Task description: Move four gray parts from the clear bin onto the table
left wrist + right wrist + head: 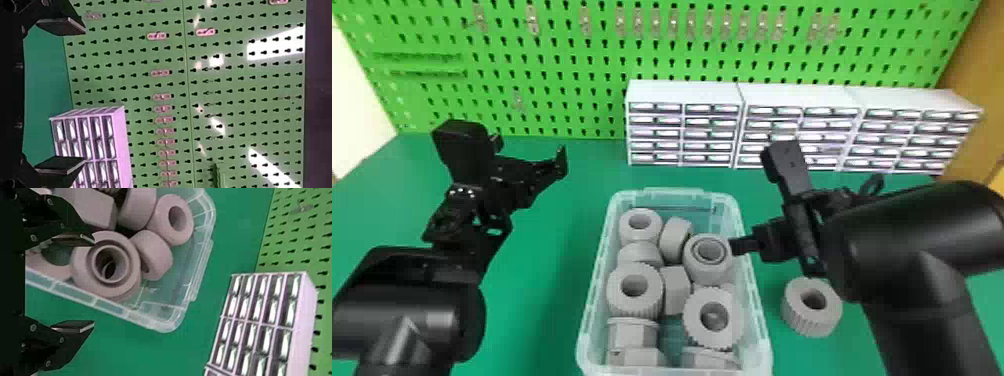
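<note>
The clear bin [589,300] holds several gray parts, some ring-shaped, like this gray part [634,287]. One ribbed gray part [813,307] lies on the green table right of the bin. My right gripper [744,245] is at the bin's right rim beside a round gray part [708,259]. In the right wrist view, my right gripper [91,282] is open, one finger over that round gray part [105,266] and the other outside the bin wall [113,307]. My left gripper [532,155] is parked left of the bin, above the table; in the left wrist view this left gripper [82,95] stands open and holds nothing.
White drawer cabinets [684,92] line the back of the green table [547,300], behind the bin and toward the right. A green pegboard [557,60] rises behind them.
</note>
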`<state>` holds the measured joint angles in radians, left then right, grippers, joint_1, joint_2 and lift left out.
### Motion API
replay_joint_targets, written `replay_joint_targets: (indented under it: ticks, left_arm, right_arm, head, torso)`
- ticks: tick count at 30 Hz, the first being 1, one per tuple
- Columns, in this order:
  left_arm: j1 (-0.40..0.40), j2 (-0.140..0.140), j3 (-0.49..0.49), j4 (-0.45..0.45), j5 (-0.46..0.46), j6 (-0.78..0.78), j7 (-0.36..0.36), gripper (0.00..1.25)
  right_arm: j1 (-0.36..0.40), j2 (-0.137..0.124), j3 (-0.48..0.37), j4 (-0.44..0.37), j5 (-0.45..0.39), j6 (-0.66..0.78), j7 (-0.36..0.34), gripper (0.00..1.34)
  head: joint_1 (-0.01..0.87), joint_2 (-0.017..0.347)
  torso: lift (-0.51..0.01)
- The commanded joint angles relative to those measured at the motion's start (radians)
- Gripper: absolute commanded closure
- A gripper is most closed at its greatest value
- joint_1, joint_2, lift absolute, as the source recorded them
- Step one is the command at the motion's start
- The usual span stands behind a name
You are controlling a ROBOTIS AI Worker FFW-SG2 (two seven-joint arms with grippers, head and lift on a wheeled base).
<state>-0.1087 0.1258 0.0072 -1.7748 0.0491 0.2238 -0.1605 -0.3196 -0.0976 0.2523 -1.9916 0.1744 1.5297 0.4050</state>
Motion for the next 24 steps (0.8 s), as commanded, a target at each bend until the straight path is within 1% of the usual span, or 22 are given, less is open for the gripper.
replay_joint_targets:
  ticks: [1,6,9,24]
  left_arm:
    - [0.001,0.0,-0.001,-0.002,-0.002,0.003,-0.004,0.12]
    - [0.003,0.0,0.002,-0.002,-0.005,0.005,-0.007,0.12]
    - [0.003,0.0,0.002,-0.002,-0.005,0.005,-0.008,0.12]
    - [0.001,0.0,-0.001,-0.002,-0.008,0.008,-0.01,0.12]
  right_arm:
    - [0.034,-0.001,-0.018,-0.05,0.039,0.043,0.0,0.52]
    - [0.068,0.001,-0.047,-0.069,0.042,0.043,0.0,0.52]
    - [0.074,-0.001,-0.048,-0.07,0.039,0.043,0.0,0.52]
    - [0.063,-0.005,-0.025,-0.07,0.017,0.043,0.0,0.52]
  head:
    - [0.678,0.034]
    - [0.678,0.034]
    - [0.678,0.034]
    - [0.678,0.034]
  torso:
    - [-0.05]
    - [-0.05]
    - [-0.05]
    - [-0.05]
